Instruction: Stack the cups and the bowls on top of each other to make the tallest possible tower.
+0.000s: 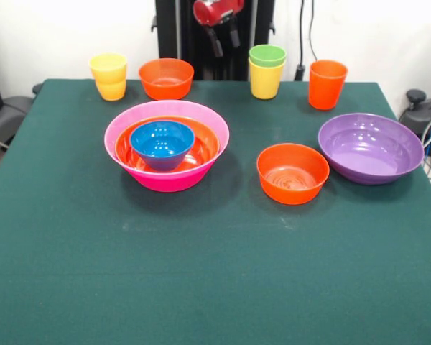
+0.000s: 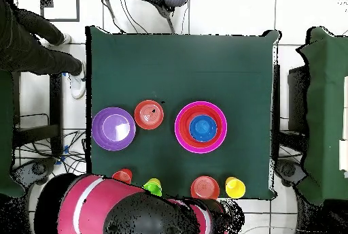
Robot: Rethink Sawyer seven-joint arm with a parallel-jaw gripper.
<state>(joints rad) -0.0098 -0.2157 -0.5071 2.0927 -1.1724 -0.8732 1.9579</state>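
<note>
Gripper [image 1: 225, 39] hung drawn back at far edge, black fingers [image 1: 216, 43] pointing down with a gap between them, gripping nothing. Pink bowl [image 1: 167, 156] held wide orange bowl [image 1: 201, 152], small blue bowl [image 1: 161, 143] nested inside (upright). Along far side: yellow cup [image 1: 109, 75], small orange bowl [image 1: 166, 77], light green cup [image 1: 267, 56] seated in second yellow cup [image 1: 265, 82], orange cup [image 1: 326, 84]. Another small orange bowl [image 1: 292, 172] sat just beside purple bowl [image 1: 370, 147]. Green table [image 1: 201, 273].
</note>
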